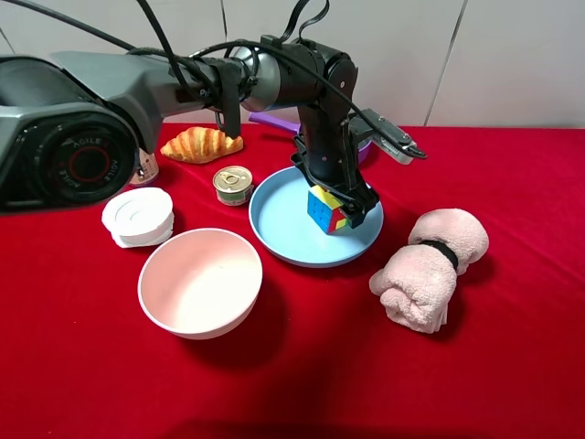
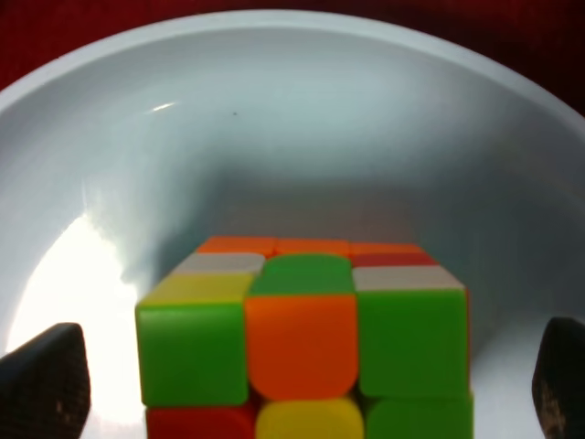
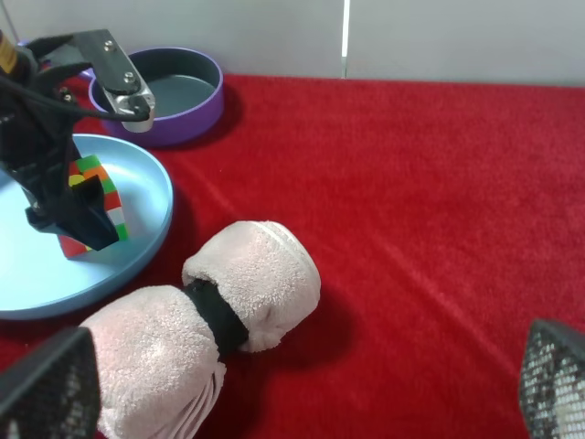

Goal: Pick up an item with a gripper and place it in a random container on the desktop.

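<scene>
The multicoloured puzzle cube (image 1: 325, 211) sits inside the light-blue plate (image 1: 279, 233) on the red desktop (image 1: 512, 366). My left gripper (image 1: 342, 207) reaches across from the left and straddles the cube. In the left wrist view the cube (image 2: 306, 338) stands between the two fingertips (image 2: 41, 384) with a gap on each side, on the plate (image 2: 292, 119). The right wrist view shows cube (image 3: 96, 183), plate (image 3: 137, 238) and left gripper (image 3: 78, 215). My right gripper (image 3: 302, 393) is open and empty above the cloth, out of the high view.
A rolled pink towel (image 1: 428, 265) lies right of the plate, close to my right gripper (image 3: 201, 338). A pink bowl (image 1: 199, 282) is front left. A purple pan (image 3: 169, 91) is behind the plate. A tin can (image 1: 232, 184), croissant (image 1: 201, 144) and white lidded dish (image 1: 138, 217) stand left.
</scene>
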